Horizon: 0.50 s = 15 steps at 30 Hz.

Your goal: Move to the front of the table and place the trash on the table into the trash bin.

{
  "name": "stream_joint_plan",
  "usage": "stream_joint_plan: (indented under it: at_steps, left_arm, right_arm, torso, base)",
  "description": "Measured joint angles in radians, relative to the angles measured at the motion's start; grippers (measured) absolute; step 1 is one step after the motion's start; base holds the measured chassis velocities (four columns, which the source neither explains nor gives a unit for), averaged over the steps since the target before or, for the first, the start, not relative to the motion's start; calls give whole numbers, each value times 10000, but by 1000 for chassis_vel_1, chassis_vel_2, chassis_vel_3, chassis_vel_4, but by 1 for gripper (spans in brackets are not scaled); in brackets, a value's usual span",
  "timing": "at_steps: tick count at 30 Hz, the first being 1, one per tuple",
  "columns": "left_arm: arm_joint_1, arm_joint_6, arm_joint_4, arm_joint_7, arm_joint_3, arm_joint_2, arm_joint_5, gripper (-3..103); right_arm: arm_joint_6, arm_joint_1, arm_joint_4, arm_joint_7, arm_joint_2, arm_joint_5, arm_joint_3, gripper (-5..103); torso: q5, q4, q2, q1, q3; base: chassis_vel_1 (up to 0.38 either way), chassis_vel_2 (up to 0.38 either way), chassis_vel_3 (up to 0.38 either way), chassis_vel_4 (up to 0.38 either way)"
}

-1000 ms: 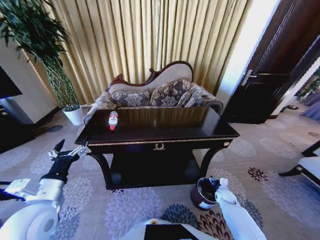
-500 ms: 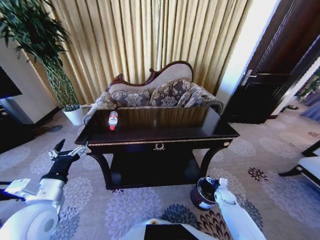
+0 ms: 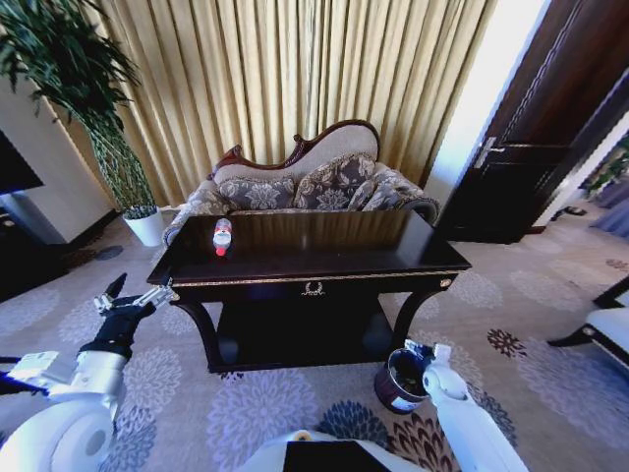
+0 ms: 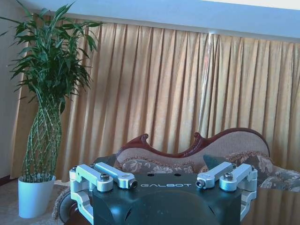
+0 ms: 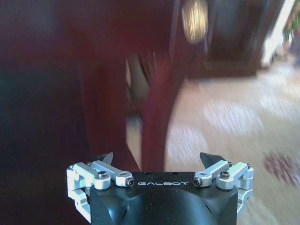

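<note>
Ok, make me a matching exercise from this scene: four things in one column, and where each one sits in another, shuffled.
Things:
1. bottle
2. trash bin
3. white plant pot
4. left tool

Places:
A. on the carpet by the table's front right leg
B. lying on the table top, toward its left end
C. off the table's left end, above the carpet
D. on the floor by the curtain, beyond the table's left end

Pairs: 1-B, 2-A, 3-D, 4-C

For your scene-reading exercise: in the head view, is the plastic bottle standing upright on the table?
No. The bottle lies on its side on the table.
</note>
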Motion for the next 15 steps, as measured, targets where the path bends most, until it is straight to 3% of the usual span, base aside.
stream_joint_plan:
  at_steps: [2, 4, 8, 10, 15]
  left_arm:
    - [9, 3, 0, 0, -7, 6, 1, 100]
    - [5, 107, 0, -6, -10, 30, 7, 100]
    - [-57, 334, 0, -26, 10, 64, 10, 100]
    - [-163, 767, 0, -137, 25, 121, 18, 100]
    - [-274, 1532, 0, -180, -64, 227, 22, 100]
  right_arm:
    - [2, -186, 885, -6, -11, 91, 160, 100]
    - [-158, -712, 2822, -230, -79, 244, 535, 100]
    - [-470, -1102, 4356, -340, -172, 472, 768, 100]
    - [-897, -1658, 6089, -382, -203, 629, 904, 100]
    - [-1163, -2050, 7517, -387, -29, 254, 840, 100]
  torso:
    - [0, 0, 0, 0, 0]
    - [1, -1, 0, 0, 0]
    - [-4, -3, 1, 0, -1]
    - [-1, -1, 1, 0, -1]
    - [0, -1, 1, -1, -1]
  base:
    - [0, 0, 0, 0]
    - [0, 0, 0, 0]
    - [0, 0, 0, 0]
    - [0, 0, 0, 0]
    - [0, 0, 0, 0]
